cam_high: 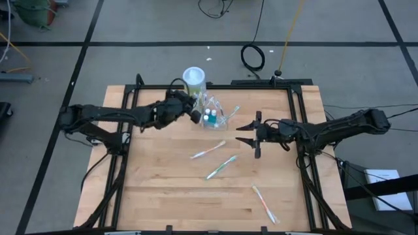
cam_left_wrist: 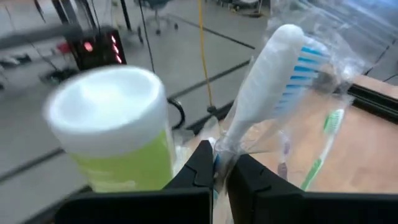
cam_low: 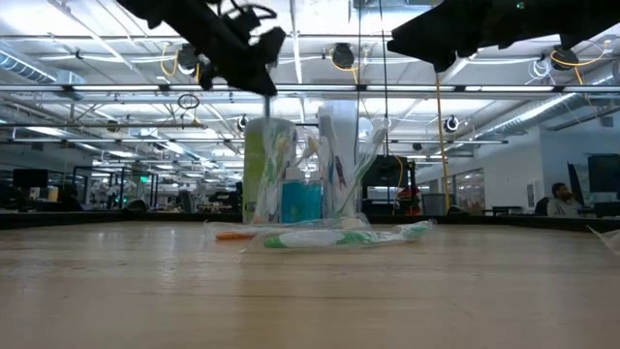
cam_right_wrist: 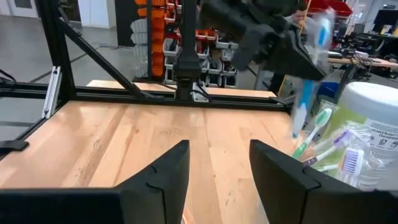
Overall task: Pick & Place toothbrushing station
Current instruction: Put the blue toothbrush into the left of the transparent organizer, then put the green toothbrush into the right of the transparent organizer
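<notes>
The toothbrushing station, a clear holder (cam_high: 221, 119) (cam_low: 341, 160), stands at the table's far middle with toothbrushes upright in it. The green canister with a white lid (cam_high: 194, 79) (cam_left_wrist: 112, 124) stands just behind it. My left gripper (cam_high: 195, 115) (cam_left_wrist: 217, 167) hovers beside the holder's left side, shut on a wrapped toothbrush (cam_left_wrist: 277, 71) with blue bristles. To the holder's right, my right gripper (cam_high: 249, 134) (cam_right_wrist: 217, 174) is raised, open, with nothing between its fingers. Three wrapped toothbrushes (cam_high: 208, 151) (cam_high: 221, 167) (cam_high: 264, 203) lie flat on the table. My left gripper pinches the wrapped toothbrush's handle (cam_left_wrist: 231, 140) between its two fingers, a little below the head. The head (cam_left_wrist: 292, 53) stands out past the fingertips. In the right wrist view the brush (cam_right_wrist: 303, 93) is steeply upright, its lower end over the holder, clear of the table.
A black frame rail (cam_high: 261, 85) runs along the table's far edge. Bare wood lies at the near left (cam_high: 157, 196). A black cable coil (cam_high: 253, 56) lies on the floor beyond the table.
</notes>
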Controlling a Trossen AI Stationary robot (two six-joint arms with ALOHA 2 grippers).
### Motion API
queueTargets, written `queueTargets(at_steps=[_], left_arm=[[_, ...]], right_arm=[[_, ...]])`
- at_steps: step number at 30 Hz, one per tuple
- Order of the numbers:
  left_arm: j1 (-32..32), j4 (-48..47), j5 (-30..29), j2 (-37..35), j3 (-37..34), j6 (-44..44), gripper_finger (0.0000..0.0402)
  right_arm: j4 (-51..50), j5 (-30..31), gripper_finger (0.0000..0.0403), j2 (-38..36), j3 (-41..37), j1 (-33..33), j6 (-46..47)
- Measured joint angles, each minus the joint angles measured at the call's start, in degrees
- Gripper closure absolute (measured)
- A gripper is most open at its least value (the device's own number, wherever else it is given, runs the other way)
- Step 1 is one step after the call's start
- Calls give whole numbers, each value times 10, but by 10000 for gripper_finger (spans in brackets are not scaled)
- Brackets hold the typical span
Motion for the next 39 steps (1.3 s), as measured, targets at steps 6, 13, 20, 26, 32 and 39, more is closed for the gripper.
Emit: queueTargets(at_steps=[6, 13, 20, 26, 32, 39], left_arm=[[32, 6, 48, 71, 0, -61, 376], [52, -11, 47, 130, 0, -134, 376], [52, -108, 46, 131, 0, -188, 333], [40, -118, 46, 130, 0, -145, 282], [23, -145, 41, 71, 0, -89, 238], [-5, -180, 76, -31, 0, -75, 219]], right_arm=[[-2, 0, 247, 5, 0, 0, 0], [0, -1, 247, 7, 0, 0, 21], [-9, -1, 247, 7, 0, 0, 45], [-12, -1, 247, 7, 0, 0, 64], [-16, -1, 247, 32, 0, 18, 125], [46, 0, 247, 130, 0, 52, 181]])
